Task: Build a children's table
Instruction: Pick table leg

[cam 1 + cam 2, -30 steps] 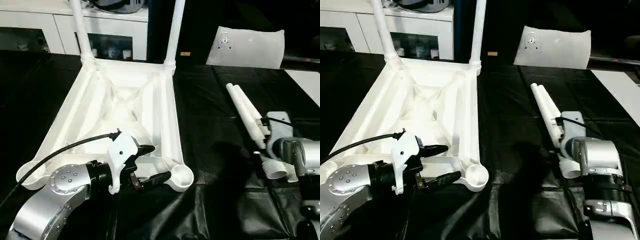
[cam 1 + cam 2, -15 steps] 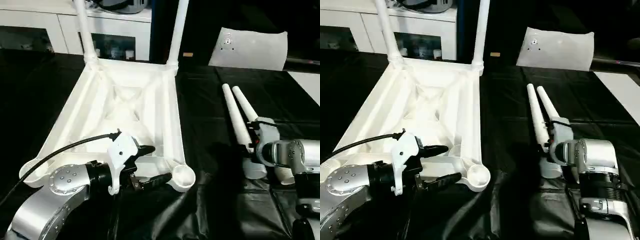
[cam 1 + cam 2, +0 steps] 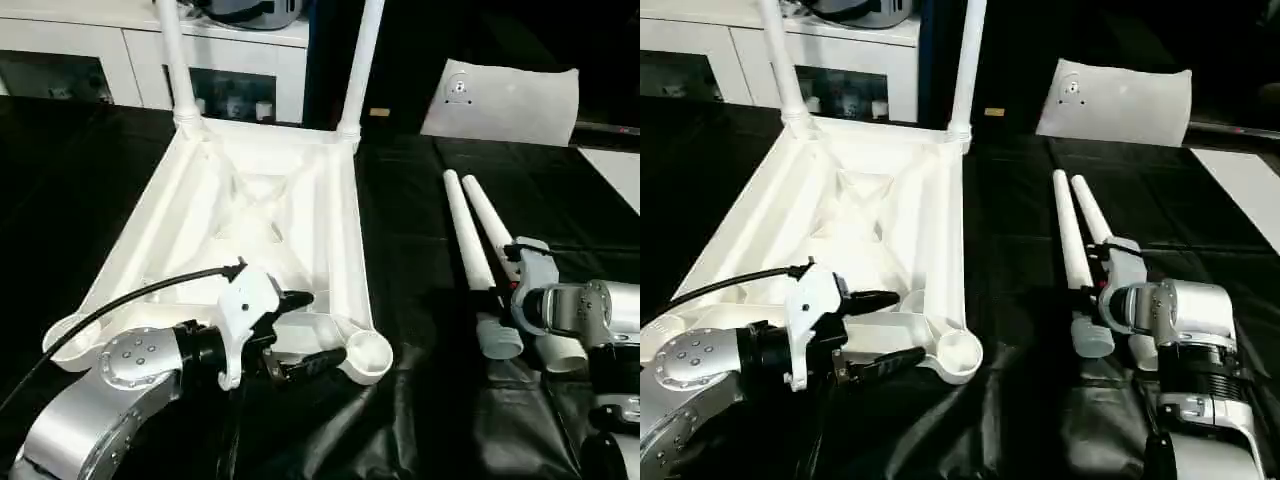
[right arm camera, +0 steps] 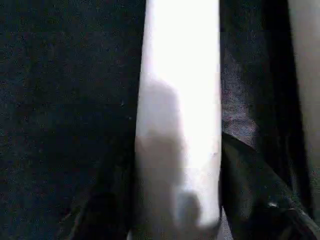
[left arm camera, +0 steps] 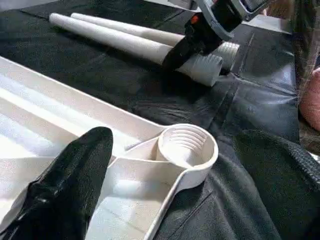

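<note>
tabletop [image 3: 250, 215] — two legs [image 3: 362, 60] fitted, two legs [image 3: 470, 235] loose; left gripper [image 3: 305, 330] spread, right gripper [image 3: 1092, 285] unclear.

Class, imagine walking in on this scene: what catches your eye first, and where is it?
The big white upturned tabletop on the black cover, two legs already standing in its far corner sockets. To its right two loose legs lie side by side, with the right claw at their thick ends.

a flat white bag [image 3: 505, 100] lies on the black table cover [image 3: 420, 250], white cabinets [image 3: 120, 60] stand behind
</note>
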`<state>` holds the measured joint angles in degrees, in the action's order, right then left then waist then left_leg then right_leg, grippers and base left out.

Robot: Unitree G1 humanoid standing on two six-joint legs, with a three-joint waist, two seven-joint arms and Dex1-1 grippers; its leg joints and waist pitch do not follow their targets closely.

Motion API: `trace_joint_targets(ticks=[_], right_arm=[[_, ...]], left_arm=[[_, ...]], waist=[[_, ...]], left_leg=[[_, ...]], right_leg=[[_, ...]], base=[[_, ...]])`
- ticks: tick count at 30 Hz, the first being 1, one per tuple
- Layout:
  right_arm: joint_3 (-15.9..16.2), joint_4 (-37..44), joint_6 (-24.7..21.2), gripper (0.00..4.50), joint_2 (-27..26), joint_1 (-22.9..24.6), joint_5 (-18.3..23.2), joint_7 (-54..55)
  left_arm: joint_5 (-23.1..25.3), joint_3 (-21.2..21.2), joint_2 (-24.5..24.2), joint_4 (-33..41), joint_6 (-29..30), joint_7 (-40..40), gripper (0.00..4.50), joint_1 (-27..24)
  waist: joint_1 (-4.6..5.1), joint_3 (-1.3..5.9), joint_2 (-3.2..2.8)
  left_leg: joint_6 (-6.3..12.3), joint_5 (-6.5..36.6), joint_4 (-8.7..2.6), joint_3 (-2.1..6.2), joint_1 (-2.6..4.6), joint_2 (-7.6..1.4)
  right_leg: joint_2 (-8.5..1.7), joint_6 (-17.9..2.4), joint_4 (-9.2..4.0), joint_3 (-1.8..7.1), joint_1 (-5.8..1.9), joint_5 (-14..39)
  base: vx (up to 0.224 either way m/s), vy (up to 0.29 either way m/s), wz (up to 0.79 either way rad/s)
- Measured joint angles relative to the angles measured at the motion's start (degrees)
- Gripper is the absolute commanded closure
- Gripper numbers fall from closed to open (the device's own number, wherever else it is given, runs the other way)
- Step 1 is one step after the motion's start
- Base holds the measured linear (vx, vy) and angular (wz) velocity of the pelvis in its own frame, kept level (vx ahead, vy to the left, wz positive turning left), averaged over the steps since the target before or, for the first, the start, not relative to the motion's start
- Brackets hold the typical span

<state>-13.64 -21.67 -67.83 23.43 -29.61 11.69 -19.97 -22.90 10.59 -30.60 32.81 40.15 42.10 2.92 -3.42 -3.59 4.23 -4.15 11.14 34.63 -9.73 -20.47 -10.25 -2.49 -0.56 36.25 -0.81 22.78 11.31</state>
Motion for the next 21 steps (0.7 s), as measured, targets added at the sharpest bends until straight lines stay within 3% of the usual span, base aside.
trace_joint_targets(ticks=[7, 10, 13, 17, 21], right_arm=[[-3.43, 0.84, 2.55, 2.58, -1.97, 0.29, 0.57, 2.61], [-6.15, 3.86, 5.32, 2.59, -4.33, 1.36, 2.37, 3.14], [-8.93, 9.09, 12.92, 2.59, -7.38, 3.36, 4.86, 2.64], [-13.35, 20.13, 16.9, 2.59, -12.82, 4.45, 14.1, -2.83], [-13.43, 27.93, 16.07, 2.59, -16.55, 7.22, 22.55, -8.85]], left_arm=[[-1.0, -0.04, -0.01, -1.02, 1.15, 0.01, 0.0, 0.96], [-0.92, -0.51, 1.03, -3.62, 1.26, -1.14, 0.0, 3.39], [-0.89, -1.73, 2.96, -6.24, 1.25, -2.67, 0.0, 6.16], [-2.92, -5.79, 9.28, -12.15, 1.77, -6.35, 0.0, 13.54], [-6.83, -8.7, 15.17, -16.89, 2.97, -9.94, 0.0, 21.29]], waist=[[0.11, 0.03, -0.49], [0.11, 0.15, -1.64], [0.08, 0.18, -2.54], [0.05, 0.24, -3.48], [0.04, 0.41, -3.76]], left_leg=[[-0.06, -0.04, 0.08, 0.02, 0.02, -0.01], [-0.08, -0.05, 0.13, 0.02, -0.02, 0.01], [-0.09, -0.05, 0.12, 0.02, -0.04, -0.01], [-0.07, -0.09, 0.11, 0.05, -0.05, -0.02], [0.04, -0.15, 0.12, 0.05, -0.1, -0.02]], right_leg=[[0.02, 0.08, -0.01, 0.0, -0.02, -0.13], [0.0, 0.17, -0.02, 0.04, 0.01, -0.21], [0.03, 0.18, 0.02, 0.03, 0.06, -0.23], [0.06, 0.02, 0.02, 0.01, 0.07, -0.38], [0.05, 0.01, -0.07, 0.01, 0.04, -0.38]], base=[[0.0, 0.0, 0.0], [0.0, 0.0, 0.0], [0.0, 0.0, 0.0], [0.0, 0.0, 0.0], [0.0, 0.0, 0.0]])
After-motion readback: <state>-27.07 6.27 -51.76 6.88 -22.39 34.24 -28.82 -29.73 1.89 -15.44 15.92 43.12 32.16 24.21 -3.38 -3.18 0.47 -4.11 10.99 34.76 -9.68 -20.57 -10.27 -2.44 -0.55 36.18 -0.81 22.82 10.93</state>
